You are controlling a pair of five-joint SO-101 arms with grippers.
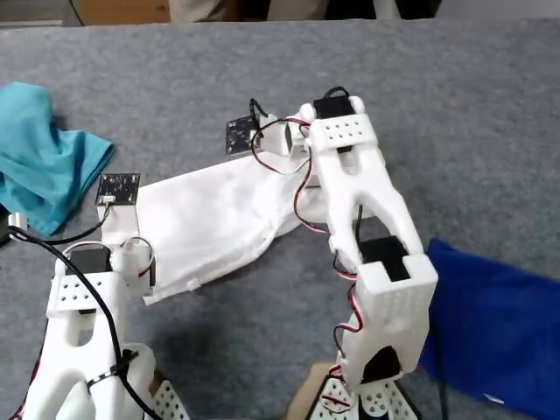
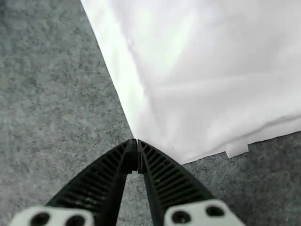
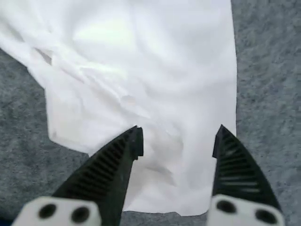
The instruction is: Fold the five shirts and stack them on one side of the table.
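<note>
Folding the white shirt [image 1: 219, 219] appeared to be the step in hand. It lay spread and partly creased across the middle of the grey table [image 1: 455, 105], not yet a tidy packet. The left gripper [image 2: 137, 143] was shut, its tips meeting right at the white shirt's edge near one corner. Whether any cloth was pinched between them could not be told. The right gripper [image 3: 178, 134] hung partly open above the opposite end of the white shirt, one jaw on each side of a rumpled strip of fabric, holding nothing. A teal shirt [image 1: 44, 166] lay bunched well apart from the white shirt, beyond the end nearest the left arm. A blue shirt [image 1: 499, 324] lay well apart from it on the other side, past the right arm's base. The next move probably called for the right gripper to drop and close on the cloth beneath it, so both ends could be lifted and carried over together. A shallow pinch would risk dragging the shirt rather than folding it.
</note>
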